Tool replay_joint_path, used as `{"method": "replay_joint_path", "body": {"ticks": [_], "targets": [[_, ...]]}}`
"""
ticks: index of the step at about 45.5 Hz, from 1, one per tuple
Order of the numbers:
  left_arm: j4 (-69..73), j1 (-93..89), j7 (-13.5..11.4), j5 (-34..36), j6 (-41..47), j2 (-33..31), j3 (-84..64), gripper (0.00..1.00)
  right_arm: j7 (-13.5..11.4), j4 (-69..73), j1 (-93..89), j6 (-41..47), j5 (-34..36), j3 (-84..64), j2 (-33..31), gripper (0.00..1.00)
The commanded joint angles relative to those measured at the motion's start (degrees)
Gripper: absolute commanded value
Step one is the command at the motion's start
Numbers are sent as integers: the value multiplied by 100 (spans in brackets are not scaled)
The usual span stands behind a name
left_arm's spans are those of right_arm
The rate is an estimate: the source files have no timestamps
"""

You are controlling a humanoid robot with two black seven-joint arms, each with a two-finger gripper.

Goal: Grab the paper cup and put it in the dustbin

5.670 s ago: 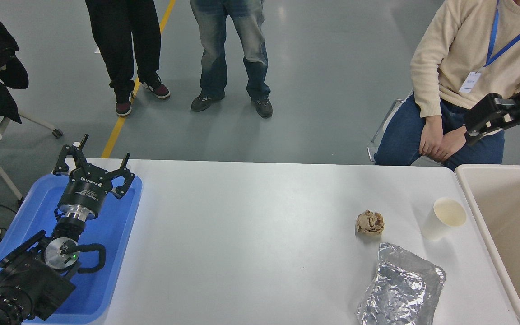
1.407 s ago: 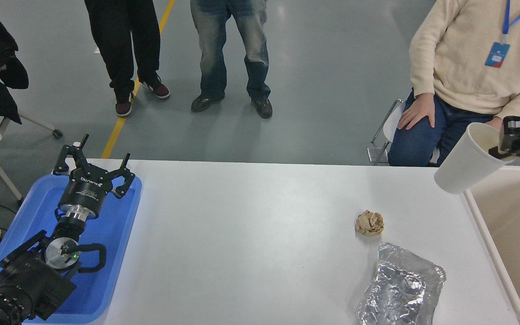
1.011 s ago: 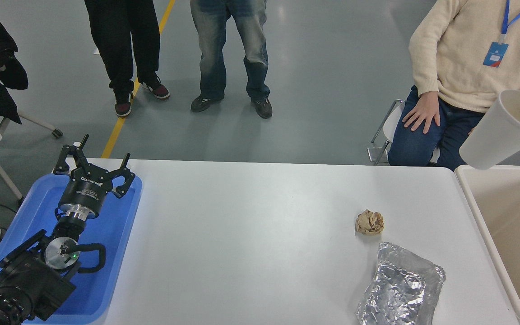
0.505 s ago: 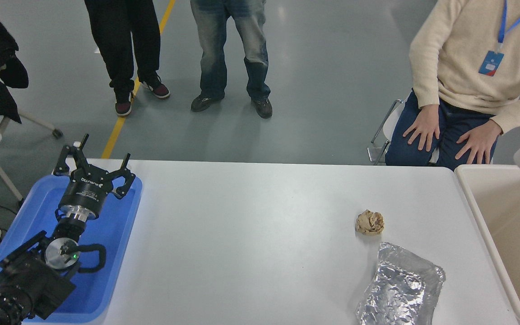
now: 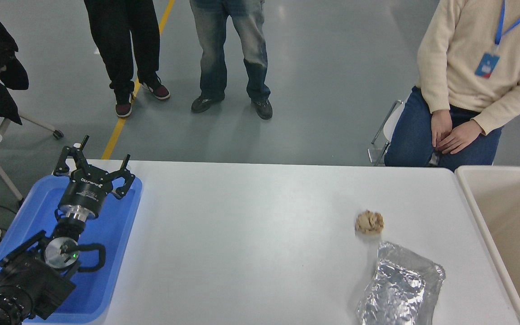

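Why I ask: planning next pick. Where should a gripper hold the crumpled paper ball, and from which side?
Probably across the middle of the paper ball, from above: it is a roundish lump, and the foil bag lies close on its near side.

Crinkled shiny foil bag [image 5: 400,286], crumpled matt paper ball [image 5: 369,222], smooth plastic dustbin [image 5: 476,212], glossy blue tray [image 5: 106,271]

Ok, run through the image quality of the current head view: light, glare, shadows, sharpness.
Head view: even overhead light, soft glare patches on the grey floor; the white table looks bright but not blown out; the foil bag sparkles with small highlights; the brown paper ball looks slightly soft, with a faint shadow below it; the left claw, parked over the blue tray, is sharp.
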Motion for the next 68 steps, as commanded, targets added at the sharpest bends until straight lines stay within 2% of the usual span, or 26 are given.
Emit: {"method": "replay_joint_path", "body": {"ticks": [1,8,16,21,26,43,48,63,65,68], "targets": [[1,-1,0,0,0,4,1,100,-3,-1407,-2422,-254,557,1519,-116,0],[1,-1,0,0,0,4,1,100,-38,-2382,-4110,-509,672,2847,226,0],[1,-1,0,0,0,4,1,100,-389,-3692,-5649,-606,707,4218,824,0],[1,-1,0,0,0,4,1,100,-486,-4238,-6247,-781,707,4886,1105,0],[-8,-1,0,0,0,4,1,100,-688,-4537,-6625,-1211,707,5151,1483,0],[1,-1,-9,0,0,4,1,100,-1339,-4546,-7179,-2433,936,5555,2081,0],[-8,-1,0,0,0,4,0,100,-1409,-4546,-7215,-2636,936,5704,2134,0],[1,-1,0,0,0,4,1,100,-1401,-4537,-7224,-2855,954,5757,2257,0],[1,-1,0,0,0,4,1,100,-1401,-4537,-7224,-2917,954,5749,2266,6],[-8,-1,0,0,0,4,1,100,-1401,-4537,-7224,-3084,927,5731,2274,33]]}}
